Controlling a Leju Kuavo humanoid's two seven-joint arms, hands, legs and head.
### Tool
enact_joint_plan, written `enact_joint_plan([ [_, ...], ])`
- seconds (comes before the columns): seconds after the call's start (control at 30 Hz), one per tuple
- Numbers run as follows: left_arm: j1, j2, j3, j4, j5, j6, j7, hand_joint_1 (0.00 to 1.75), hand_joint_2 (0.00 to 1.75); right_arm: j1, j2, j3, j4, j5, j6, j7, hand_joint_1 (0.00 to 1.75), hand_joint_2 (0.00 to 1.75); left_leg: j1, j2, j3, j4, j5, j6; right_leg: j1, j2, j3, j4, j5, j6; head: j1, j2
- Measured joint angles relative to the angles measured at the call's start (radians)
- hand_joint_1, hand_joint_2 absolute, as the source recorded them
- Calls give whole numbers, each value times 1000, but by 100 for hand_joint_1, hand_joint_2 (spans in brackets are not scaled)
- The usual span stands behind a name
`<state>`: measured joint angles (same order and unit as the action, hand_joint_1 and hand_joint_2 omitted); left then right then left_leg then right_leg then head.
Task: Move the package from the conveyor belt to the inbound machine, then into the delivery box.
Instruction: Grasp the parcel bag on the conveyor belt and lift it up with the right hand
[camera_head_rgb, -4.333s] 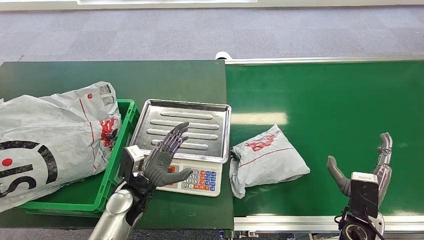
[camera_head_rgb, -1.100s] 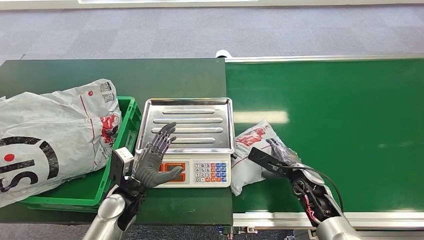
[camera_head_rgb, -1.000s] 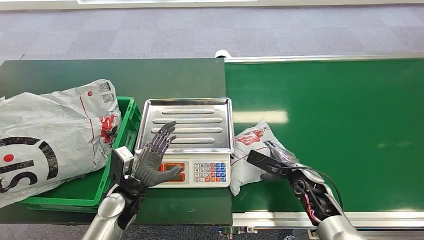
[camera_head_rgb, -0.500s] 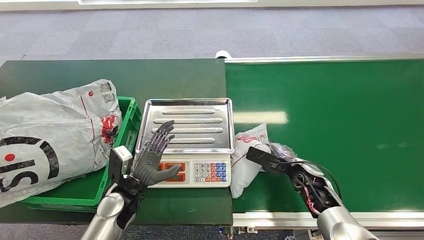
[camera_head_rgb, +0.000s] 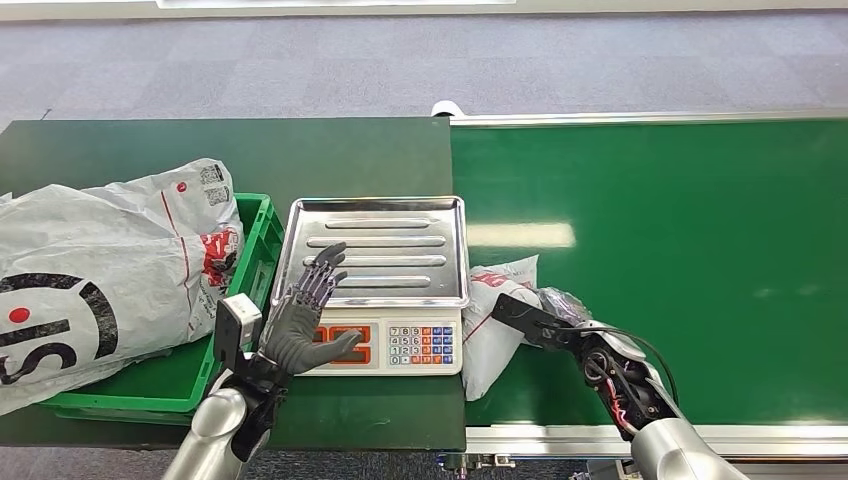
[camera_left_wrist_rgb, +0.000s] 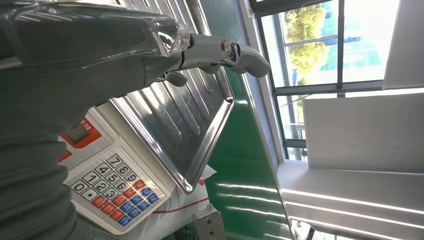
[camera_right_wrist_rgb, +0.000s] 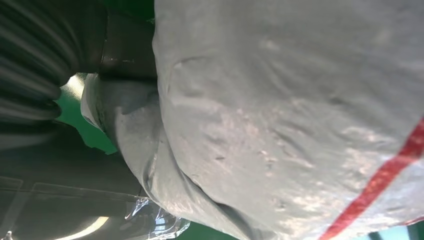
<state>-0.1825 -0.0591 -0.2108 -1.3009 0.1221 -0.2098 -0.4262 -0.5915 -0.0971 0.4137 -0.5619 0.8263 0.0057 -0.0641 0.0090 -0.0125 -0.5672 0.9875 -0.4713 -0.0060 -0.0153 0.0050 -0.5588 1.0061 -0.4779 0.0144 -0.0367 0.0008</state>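
Note:
The small grey package (camera_head_rgb: 492, 325) with red print lies on the green conveyor belt (camera_head_rgb: 680, 250), bunched up against the right side of the scale. My right hand (camera_head_rgb: 556, 318) grips its right end, the wrist camera's black mount across the top and fingers behind it. Up close in the right wrist view, the package (camera_right_wrist_rgb: 300, 100) presses against the hand (camera_right_wrist_rgb: 50, 75). The inbound machine is a scale with a steel tray (camera_head_rgb: 370, 250) and a keypad (camera_head_rgb: 420, 345). My left hand (camera_head_rgb: 305, 320) hovers open over the scale's front left, fingers spread. The left wrist view shows the tray (camera_left_wrist_rgb: 185, 115) and the keypad (camera_left_wrist_rgb: 117, 192).
A green crate (camera_head_rgb: 250, 285) stands left of the scale, holding a large grey bag (camera_head_rgb: 100, 270) that spills over its left side. Scale and crate sit on a dark green table (camera_head_rgb: 300, 155). The belt's metal rail (camera_head_rgb: 560, 437) runs along the near edge.
My right hand came in from the belt's right and took hold of the package, which is now crumpled and pushed left against the scale. My left hand has barely moved.

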Motion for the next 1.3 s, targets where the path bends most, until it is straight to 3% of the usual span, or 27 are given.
enact_joint_plan([
  [0.17,2,0,1,-4,0,0,2,0,175,3,2,-2,0,-1,-5,0,175,175,0,0,0,0,0,0,0,0,0,0,0,0,0,0],
  [0.27,6,0,2,-10,0,-1,2,0,175,17,4,-15,-6,-29,-56,-16,175,175,0,-1,0,0,0,0,0,0,0,0,0,0,0,0],
  [0.43,17,0,8,-29,0,-10,5,0,175,91,4,-95,-89,-175,-156,-144,175,175,0,-2,-3,0,0,0,0,-1,-2,0,0,0,0,0],
  [0.73,19,2,22,-31,71,-79,-26,0,175,238,10,-322,-476,-500,-242,-439,175,175,0,-3,-6,0,0,0,0,-1,-6,0,0,0,0,0],
  [1.1,18,-9,72,-87,114,-29,-46,0,175,372,66,-514,-1018,-678,-405,-597,175,175,0,-2,-7,0,0,0,0,-1,-7,0,0,0,0,0],
  [1.3,17,-16,114,-161,21,127,-133,0,175,389,88,-551,-1222,-683,-470,-631,175,175,0,0,-7,0,0,0,0,0,-7,0,0,0,0,0],
])
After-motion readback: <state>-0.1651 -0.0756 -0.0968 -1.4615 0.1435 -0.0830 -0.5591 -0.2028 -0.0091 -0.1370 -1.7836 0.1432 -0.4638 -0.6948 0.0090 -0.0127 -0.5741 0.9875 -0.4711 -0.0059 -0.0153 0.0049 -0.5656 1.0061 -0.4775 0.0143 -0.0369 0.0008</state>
